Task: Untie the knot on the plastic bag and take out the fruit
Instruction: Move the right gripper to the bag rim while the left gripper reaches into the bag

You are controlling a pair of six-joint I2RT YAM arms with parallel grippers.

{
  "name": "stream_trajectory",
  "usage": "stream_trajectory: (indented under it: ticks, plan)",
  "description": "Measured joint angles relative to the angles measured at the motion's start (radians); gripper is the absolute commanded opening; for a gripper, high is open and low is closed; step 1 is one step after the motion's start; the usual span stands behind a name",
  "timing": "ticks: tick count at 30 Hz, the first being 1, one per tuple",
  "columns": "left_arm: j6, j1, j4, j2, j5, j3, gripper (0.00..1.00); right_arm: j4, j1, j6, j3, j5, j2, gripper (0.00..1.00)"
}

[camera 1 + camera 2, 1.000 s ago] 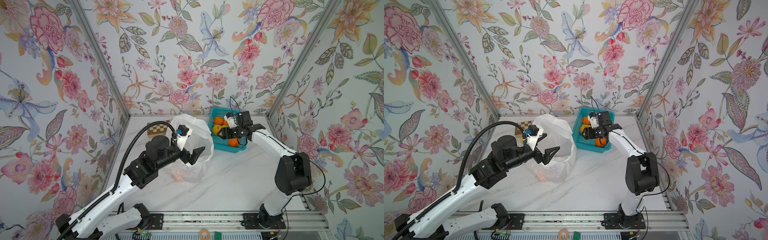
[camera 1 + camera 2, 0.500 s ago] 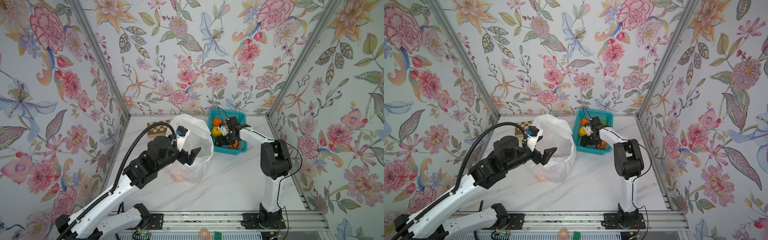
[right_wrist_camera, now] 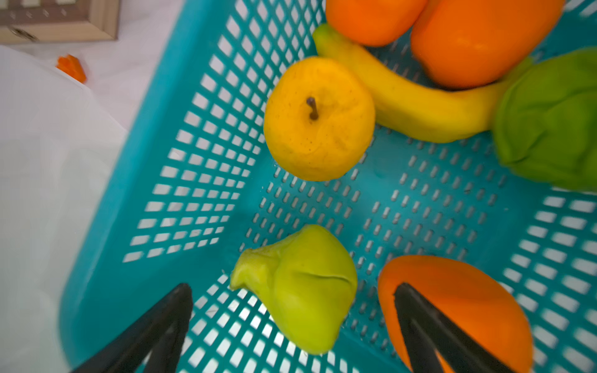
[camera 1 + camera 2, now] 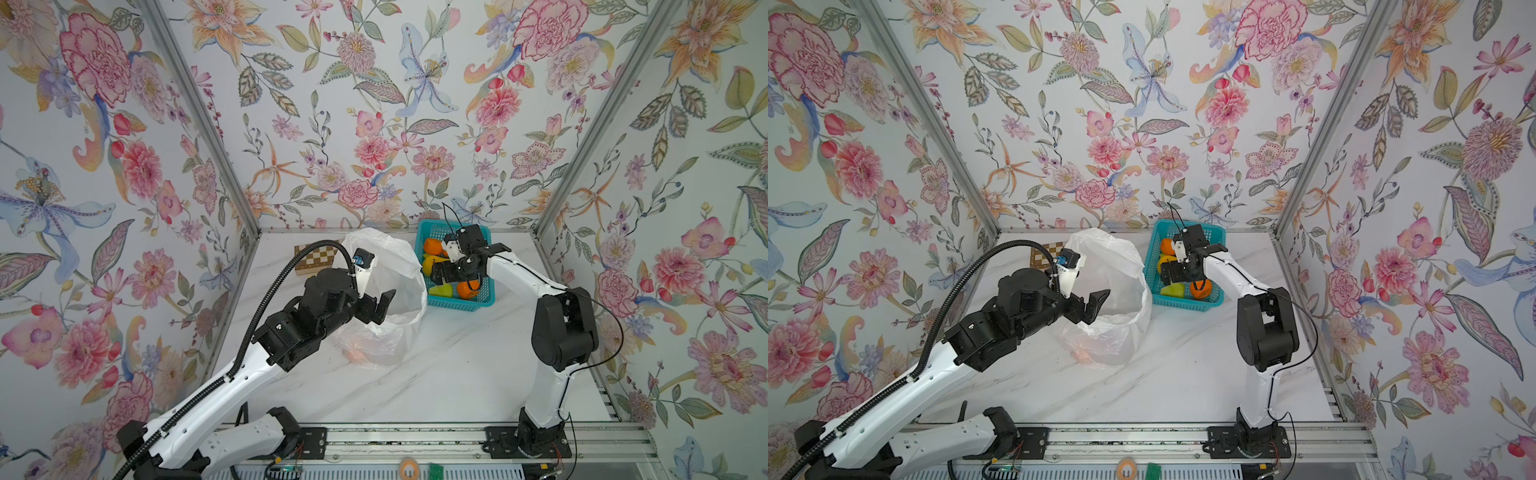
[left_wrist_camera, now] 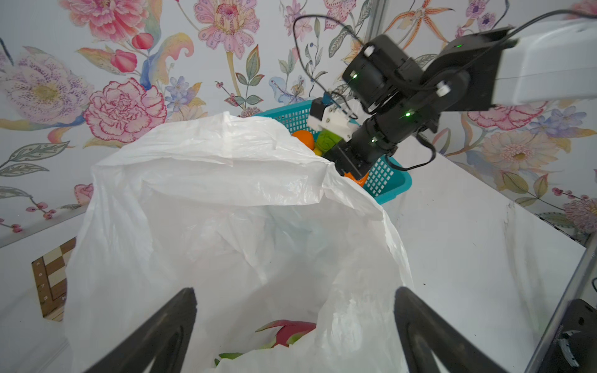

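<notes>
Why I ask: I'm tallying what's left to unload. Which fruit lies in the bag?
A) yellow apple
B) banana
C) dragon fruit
C: the left wrist view shows a pink-red dragon fruit inside the open bag, while the banana and apple lie in the basket.

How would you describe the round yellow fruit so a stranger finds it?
At the back of the table stands a teal basket, right of the plastic bag. Inside, a round yellow fruit lies beside the banana; only it has a dark stem.
</notes>
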Motion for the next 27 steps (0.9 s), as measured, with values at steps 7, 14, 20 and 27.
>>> stream_trajectory:
  ticks: [7, 14, 20, 27]
  plan:
    - [-0.109, 0.012, -0.074, 0.046, -0.086, -0.012, 0.85, 0.060, 0.061, 0.128, -0.048, 0.019, -0.241, 0.99]
    - [-0.268, 0.016, -0.159, 0.013, -0.062, -0.147, 0.64, 0.142, 0.210, 0.354, -0.223, -0.019, -0.496, 0.99]
    - [-0.427, 0.007, -0.217, -0.050, 0.029, -0.260, 0.52, 0.157, 0.388, 0.507, -0.325, 0.045, -0.610, 0.99]
    - [-0.575, -0.049, -0.229, -0.103, 0.078, -0.384, 0.40, 0.167, 0.599, 0.626, -0.435, 0.247, -0.574, 0.99]
